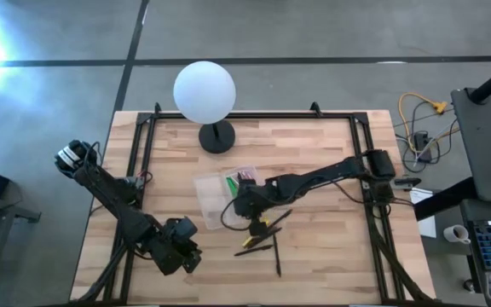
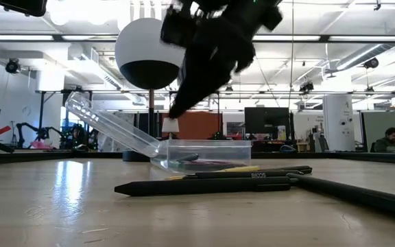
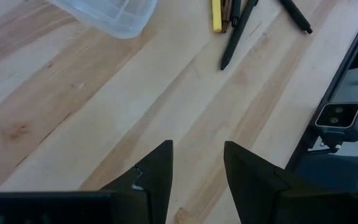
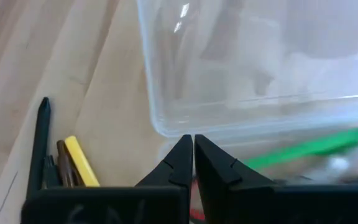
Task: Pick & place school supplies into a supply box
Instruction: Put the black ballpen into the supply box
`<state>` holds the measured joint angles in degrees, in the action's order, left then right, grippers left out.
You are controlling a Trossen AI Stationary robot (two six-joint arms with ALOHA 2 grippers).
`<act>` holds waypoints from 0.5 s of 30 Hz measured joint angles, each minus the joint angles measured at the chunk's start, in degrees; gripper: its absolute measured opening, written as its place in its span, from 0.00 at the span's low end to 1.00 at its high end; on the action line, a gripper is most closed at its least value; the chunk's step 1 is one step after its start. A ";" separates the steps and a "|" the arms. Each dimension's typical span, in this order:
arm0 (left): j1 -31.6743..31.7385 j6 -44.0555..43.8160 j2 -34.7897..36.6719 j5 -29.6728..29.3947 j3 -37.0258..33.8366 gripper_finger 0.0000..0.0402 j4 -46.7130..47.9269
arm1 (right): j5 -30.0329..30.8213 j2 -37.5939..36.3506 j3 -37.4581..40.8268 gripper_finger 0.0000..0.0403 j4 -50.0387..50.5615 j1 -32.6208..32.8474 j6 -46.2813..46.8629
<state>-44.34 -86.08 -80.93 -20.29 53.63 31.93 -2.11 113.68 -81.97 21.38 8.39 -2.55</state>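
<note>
Right gripper (image 4: 193, 144) pinched shut, empty, at table (image 1: 314, 247) centre over the clear box (image 1: 222, 193) edge, green marker (image 4: 309, 148) inside the box, yellow pencil (image 4: 83, 163) and dark pens (image 1: 258, 249) at its 5 o'clock; left gripper (image 3: 196, 163) narrowly open, idle at 8 o'clock.

Open box lid (image 1: 210, 194) blocks left; bare table (image 1: 322, 247) right.
</note>
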 joint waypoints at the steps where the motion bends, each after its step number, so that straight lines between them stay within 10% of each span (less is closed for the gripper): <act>1: 0.00 -0.02 0.00 -0.42 0.00 0.32 0.03 | 1.44 -1.48 0.51 0.02 0.43 -0.13 -0.22; 15: 0.00 -0.08 0.01 -1.25 -0.02 0.32 0.14 | 1.84 -15.81 18.61 0.16 16.77 0.30 -5.60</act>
<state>-44.34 -86.16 -80.92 -21.54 53.60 32.08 -0.27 97.86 -63.36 38.15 8.68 -8.14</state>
